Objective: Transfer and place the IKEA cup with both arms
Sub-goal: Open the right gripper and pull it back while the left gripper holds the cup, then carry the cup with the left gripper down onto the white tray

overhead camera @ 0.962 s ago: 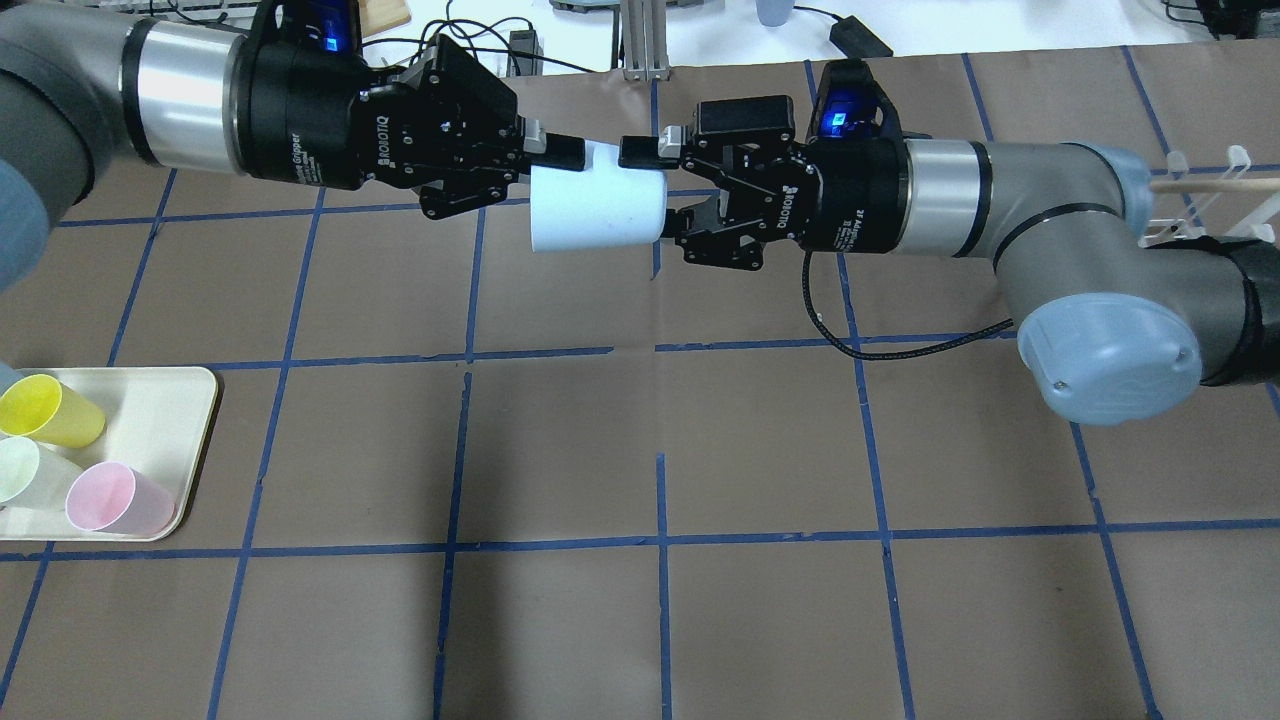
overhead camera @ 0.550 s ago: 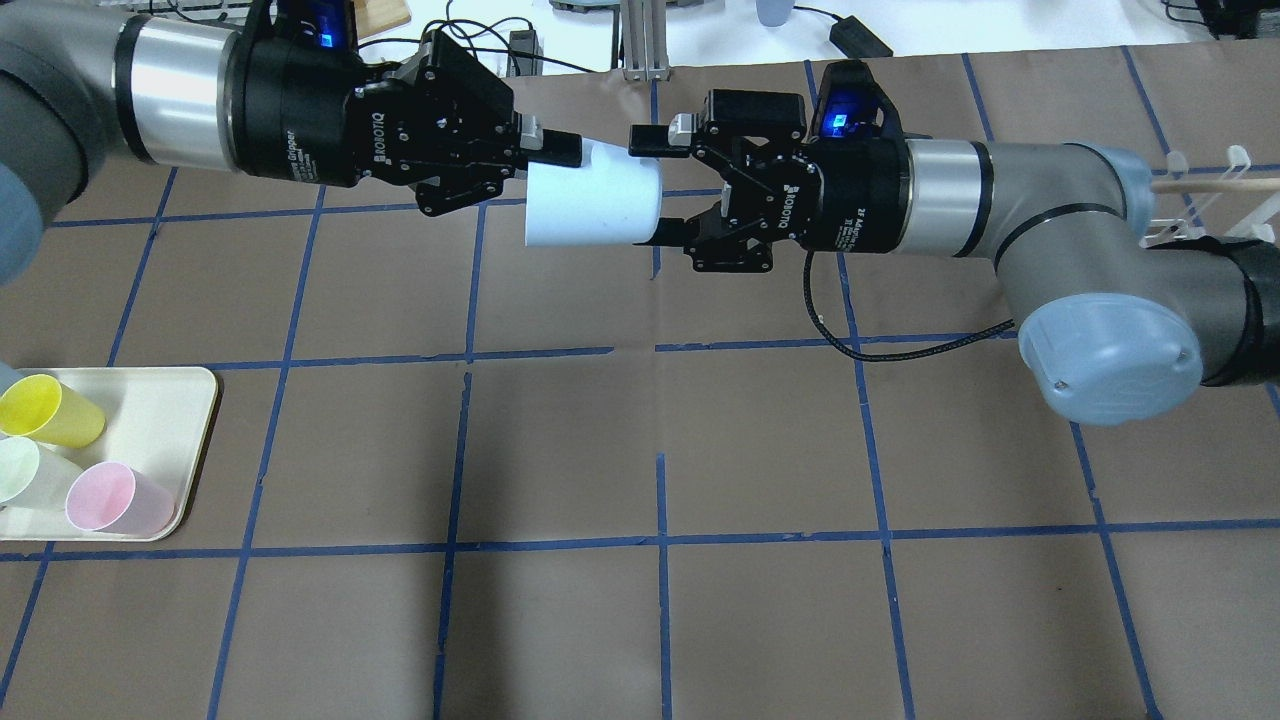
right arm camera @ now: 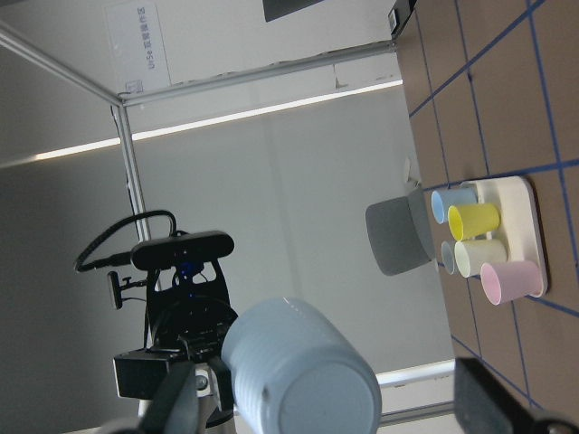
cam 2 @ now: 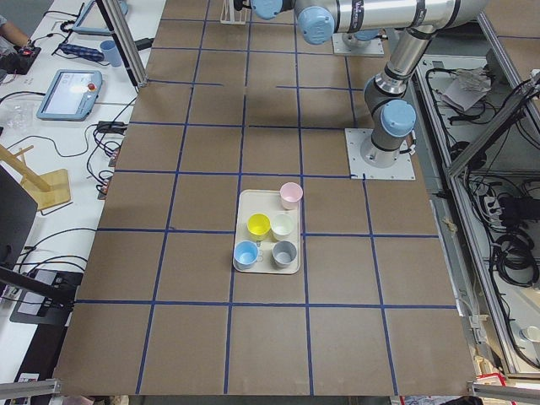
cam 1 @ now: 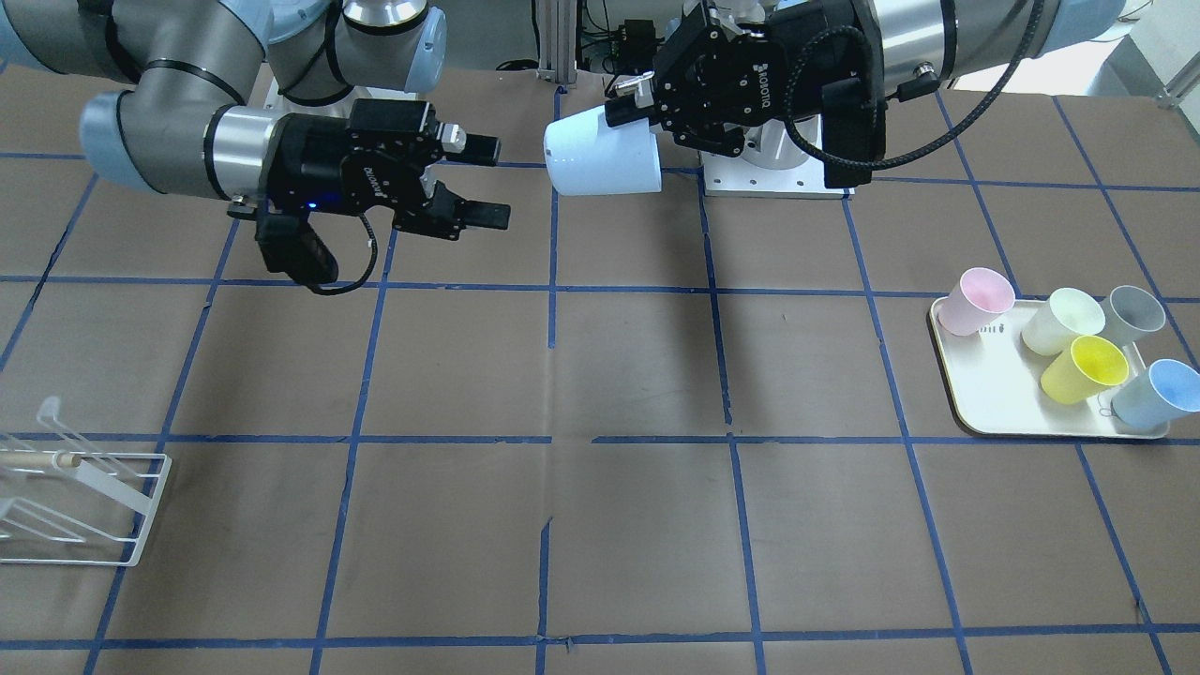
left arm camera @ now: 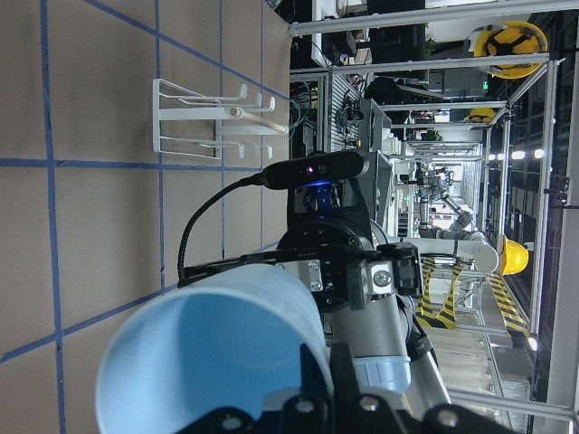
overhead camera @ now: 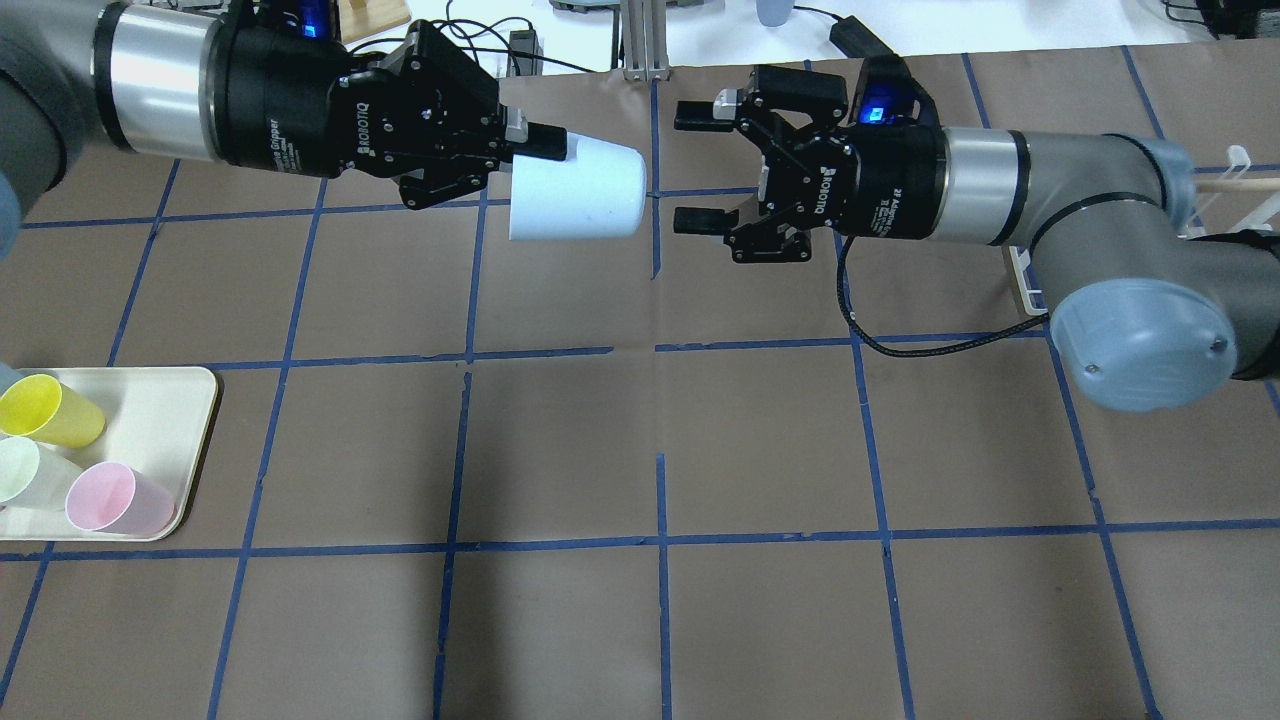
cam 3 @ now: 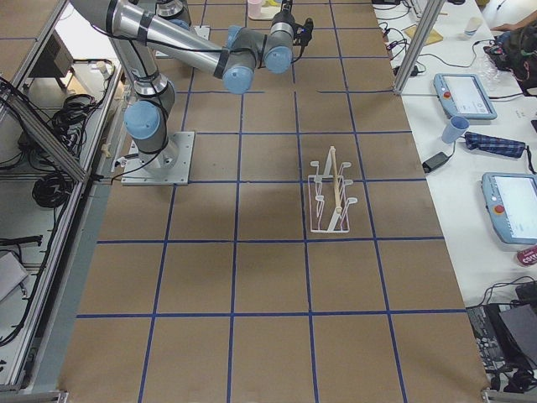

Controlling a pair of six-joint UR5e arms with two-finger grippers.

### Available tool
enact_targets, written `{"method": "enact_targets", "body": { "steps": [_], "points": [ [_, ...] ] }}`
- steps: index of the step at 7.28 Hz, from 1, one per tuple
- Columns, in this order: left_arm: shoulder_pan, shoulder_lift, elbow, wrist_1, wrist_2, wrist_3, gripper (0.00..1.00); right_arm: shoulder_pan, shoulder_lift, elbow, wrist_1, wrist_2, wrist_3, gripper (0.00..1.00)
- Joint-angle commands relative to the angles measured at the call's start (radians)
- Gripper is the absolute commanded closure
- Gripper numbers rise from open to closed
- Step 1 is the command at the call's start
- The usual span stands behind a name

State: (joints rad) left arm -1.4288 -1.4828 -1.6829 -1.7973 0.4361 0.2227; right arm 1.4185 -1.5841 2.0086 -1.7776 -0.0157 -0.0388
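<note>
The light blue IKEA cup [overhead camera: 575, 195] lies sideways in the air over the table's far middle, base toward the right arm. My left gripper [overhead camera: 530, 165] is shut on its rim; one finger [overhead camera: 545, 143] shows on the outside, the other is hidden. In the front-facing view the cup [cam 1: 600, 155] hangs from the left gripper [cam 1: 637, 127]. My right gripper [overhead camera: 692, 165] is open and empty, a short gap to the right of the cup's base; it also shows in the front-facing view [cam 1: 487, 183]. The right wrist view shows the cup's base [right arm camera: 303, 375].
A cream tray [cam 1: 984, 412] on my left holds pink [cam 1: 980, 298], yellow [cam 1: 1087, 367], pale, grey and a second light blue cup [cam 1: 1158, 394]. A white wire rack [cam 1: 75, 497] stands on my right. Brown paper with blue tape lines covers the table.
My right gripper has opened off the cup's base and drawn back to the right. My left gripper has kept the cup and shifted slightly left.
</note>
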Motion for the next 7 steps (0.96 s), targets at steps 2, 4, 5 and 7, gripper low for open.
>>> {"method": "enact_targets", "body": {
  "steps": [2,4,5,7],
  "points": [
    [0.007,-0.039,0.084,0.030,0.485,-0.193,1.00,-0.059,-0.004,-0.126,0.016,-0.342,0.066,0.00],
    [0.004,-0.074,0.084,0.100,0.840,-0.195,1.00,-0.053,-0.011,-0.192,0.007,-0.595,0.205,0.00],
    [0.004,-0.102,0.063,0.164,1.066,-0.204,1.00,-0.053,-0.011,-0.229,0.017,-0.713,0.261,0.00],
    [0.062,-0.137,0.011,0.320,1.275,-0.118,1.00,-0.046,-0.042,-0.281,0.088,-0.960,0.278,0.00]
  ]
}}
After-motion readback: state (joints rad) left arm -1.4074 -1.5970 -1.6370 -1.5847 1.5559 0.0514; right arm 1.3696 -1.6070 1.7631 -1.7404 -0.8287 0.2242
